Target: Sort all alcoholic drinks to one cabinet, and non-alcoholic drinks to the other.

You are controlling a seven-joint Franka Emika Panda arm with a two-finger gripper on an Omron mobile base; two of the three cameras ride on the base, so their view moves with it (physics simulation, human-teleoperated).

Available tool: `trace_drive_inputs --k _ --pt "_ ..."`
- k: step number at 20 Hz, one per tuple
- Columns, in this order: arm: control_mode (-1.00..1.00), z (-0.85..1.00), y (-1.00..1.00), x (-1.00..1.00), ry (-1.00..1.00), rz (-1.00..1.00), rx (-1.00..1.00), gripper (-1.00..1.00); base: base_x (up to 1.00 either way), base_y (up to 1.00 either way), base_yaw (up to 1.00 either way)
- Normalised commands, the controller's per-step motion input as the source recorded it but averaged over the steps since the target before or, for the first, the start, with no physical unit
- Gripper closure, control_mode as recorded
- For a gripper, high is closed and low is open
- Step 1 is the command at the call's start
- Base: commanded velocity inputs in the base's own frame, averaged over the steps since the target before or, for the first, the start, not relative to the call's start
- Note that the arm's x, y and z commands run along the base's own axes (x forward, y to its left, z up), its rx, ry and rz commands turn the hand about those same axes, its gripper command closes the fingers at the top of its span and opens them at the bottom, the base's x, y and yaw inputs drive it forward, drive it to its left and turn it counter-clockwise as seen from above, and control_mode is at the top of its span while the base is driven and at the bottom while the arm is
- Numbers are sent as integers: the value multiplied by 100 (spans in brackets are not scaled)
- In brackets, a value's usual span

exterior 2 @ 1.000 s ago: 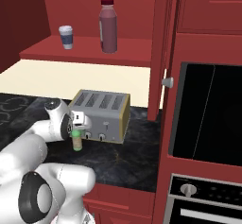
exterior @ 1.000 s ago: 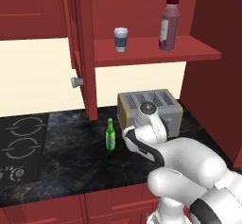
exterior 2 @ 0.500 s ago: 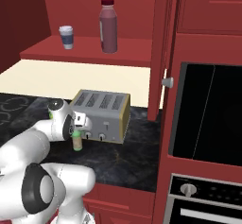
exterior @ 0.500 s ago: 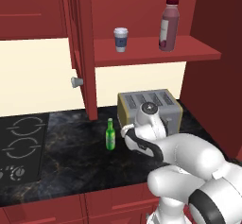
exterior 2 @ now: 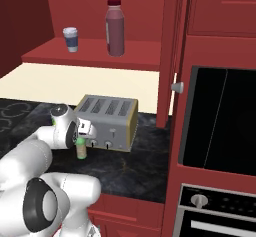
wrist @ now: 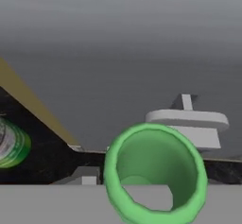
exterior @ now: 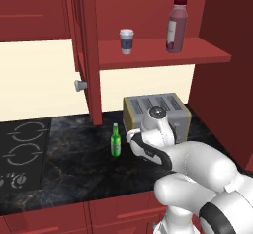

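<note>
A pale olive bottle [exterior 2: 81, 150] stands on the dark counter against the toaster's front. My gripper [exterior 2: 82, 133] sits directly over its neck, and its fingers are hidden. In the hand view the bottle's green mouth [wrist: 156, 171] is right below the camera. A bright green bottle [exterior: 115, 140] stands upright to the left of my hand, apart from it, and its labelled body [wrist: 12, 142] appears at the left edge of the hand view. On the open cabinet's shelf stand the maroon juice bottle [exterior: 176, 25] [exterior 2: 115, 27] and the white lidded cup [exterior: 126, 41] [exterior 2: 71, 39].
A silver toaster [exterior: 157, 110] [exterior 2: 107, 122] stands just behind my hand. The open cabinet door [exterior: 87, 55] with its round knob [exterior: 79, 85] hangs over the counter to the left. A cooktop [exterior: 22, 146] lies at far left. A wall oven [exterior 2: 220, 121] is on the right.
My hand stays over the olive bottle while the arm's lower links have shifted slightly. Both bottles, the cup and the juice bottle stand where they were.
</note>
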Motion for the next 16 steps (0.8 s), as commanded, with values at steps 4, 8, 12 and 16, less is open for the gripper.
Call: trace_drive_inputs --k 4,8,12,16 --pt "-100 -11 -24 0 0 0 -7 100 0 0 0" --pt "-100 -1 -29 -6 0 2 -8 100 0 0 0" --pt "-100 11 -34 -31 -6 4 -2 100 0 0 0" --pt "-100 29 -36 -42 -13 6 0 100 0 0 0"
